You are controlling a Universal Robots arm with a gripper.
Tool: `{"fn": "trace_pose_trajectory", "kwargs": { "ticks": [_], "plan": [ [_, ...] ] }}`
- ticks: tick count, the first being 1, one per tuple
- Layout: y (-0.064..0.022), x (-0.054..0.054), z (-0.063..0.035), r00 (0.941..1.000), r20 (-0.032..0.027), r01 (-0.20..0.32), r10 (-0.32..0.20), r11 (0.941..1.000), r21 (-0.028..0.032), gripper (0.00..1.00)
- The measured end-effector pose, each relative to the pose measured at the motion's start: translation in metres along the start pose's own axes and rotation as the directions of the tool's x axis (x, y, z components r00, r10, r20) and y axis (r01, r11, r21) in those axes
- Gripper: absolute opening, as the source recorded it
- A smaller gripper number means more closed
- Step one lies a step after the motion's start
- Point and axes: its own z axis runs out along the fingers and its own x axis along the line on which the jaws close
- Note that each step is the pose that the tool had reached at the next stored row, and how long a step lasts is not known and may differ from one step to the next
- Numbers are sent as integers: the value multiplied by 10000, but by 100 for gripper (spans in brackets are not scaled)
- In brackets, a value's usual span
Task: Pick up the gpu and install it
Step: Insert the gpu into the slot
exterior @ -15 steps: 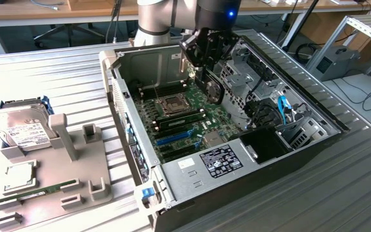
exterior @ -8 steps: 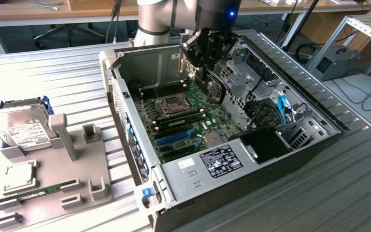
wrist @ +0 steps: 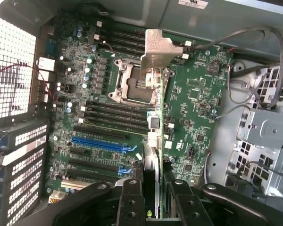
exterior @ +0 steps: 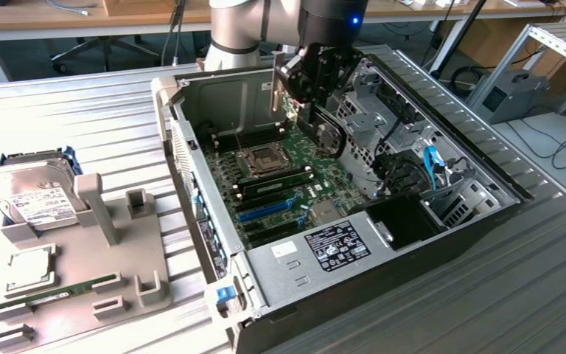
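The gpu (exterior: pixel 326 135) hangs upright inside the open computer case (exterior: pixel 357 254), above the green motherboard (exterior: pixel 285 175), with its black cooler facing away from the drive bays. My gripper (exterior: pixel 309 99) is shut on its upper edge. In the wrist view the gpu (wrist: pixel 152 141) is seen edge-on, running out from between my fingers (wrist: pixel 131 202), and its silver bracket (wrist: pixel 156 47) is at the far end. It hovers over the motherboard (wrist: pixel 198 108) beside the CPU socket (wrist: pixel 132 84). The blue expansion slot (wrist: pixel 101 143) lies off to one side, apart from the card.
On the exterior view's left, a grey holder (exterior: pixel 82 284) carries a hard drive (exterior: pixel 29 195), a CPU (exterior: pixel 29 267) and a memory stick (exterior: pixel 59 290). Cables (wrist: pixel 254 94), a blue cable (exterior: pixel 430 164) and drive bays (exterior: pixel 401 147) crowd the case beside the board. The case stands on a ribbed metal table (exterior: pixel 96 125).
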Motion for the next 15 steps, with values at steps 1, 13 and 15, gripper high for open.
{"fn": "trace_pose_trajectory", "kwargs": {
  "ticks": [1, 13, 15],
  "plan": [
    [0, 0, 0, 10000, 3, 44, -44, 10000, -1, 26],
    [0, 0, 0, 9970, 50, 767, -767, 9970, -24, 26],
    [0, 0, 0, 9961, 57, 880, -880, 9961, -27, 26]
  ]
}}
